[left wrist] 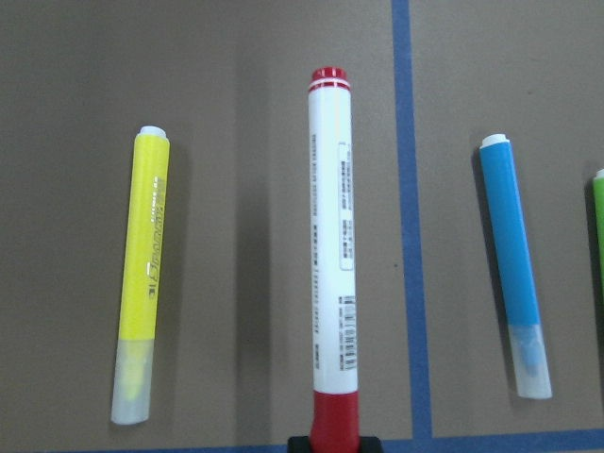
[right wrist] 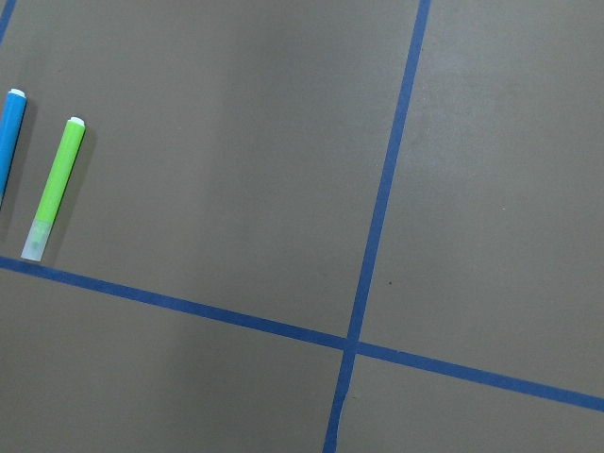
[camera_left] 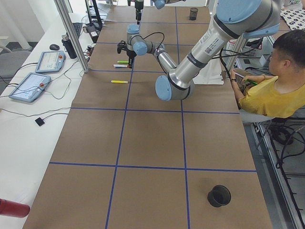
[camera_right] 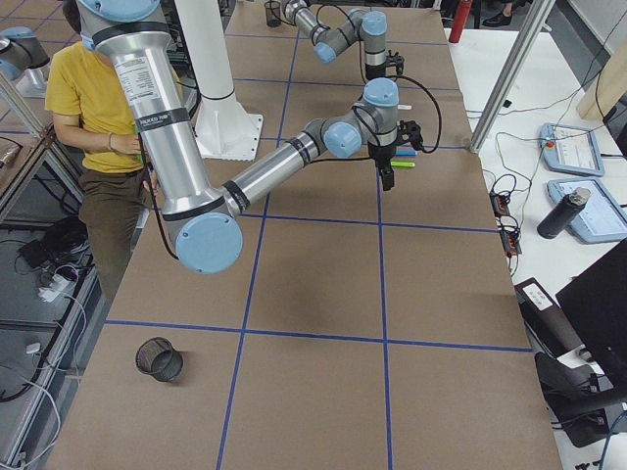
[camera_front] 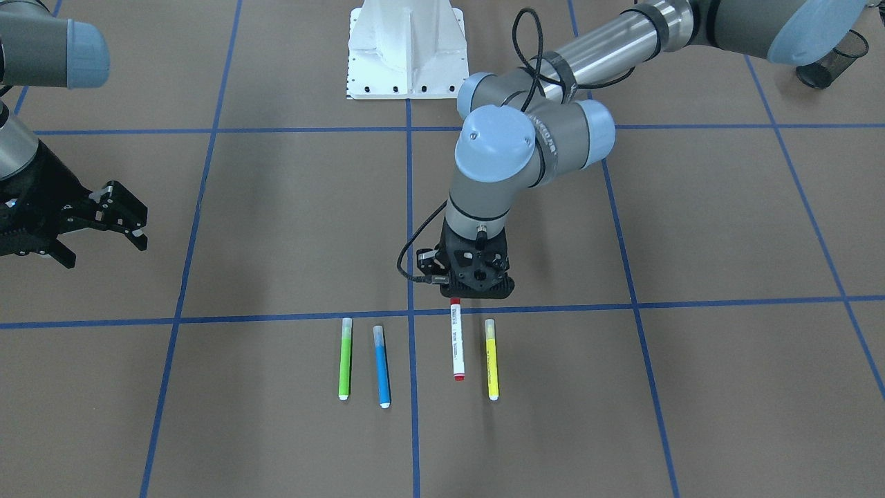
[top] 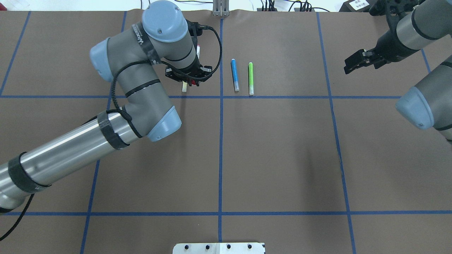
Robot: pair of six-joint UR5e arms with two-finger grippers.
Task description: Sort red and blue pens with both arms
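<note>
The red pen [left wrist: 331, 236], white-barrelled with print and a red cap, hangs slightly above the brown table, with my left gripper [camera_front: 464, 290] shut on its capped end; black fingertips [left wrist: 300, 443] flank the cap at the bottom of the left wrist view. From overhead, only bits of the red pen peek out under the wrist. The blue pen [camera_front: 382, 366] lies flat on the table, between the green marker [camera_front: 345, 360] and the red pen. My right gripper [camera_front: 107, 252] hovers open and empty far off to the side, well away from the pens.
A yellow marker [camera_front: 491, 360] lies beside the red pen on its other side. Black mesh cups stand at the table's ends [camera_front: 833, 59] [camera_left: 219, 195]. The white pedestal base [camera_front: 406, 48] sits mid-table at the robot's edge. A person [camera_left: 267, 90] sits by it.
</note>
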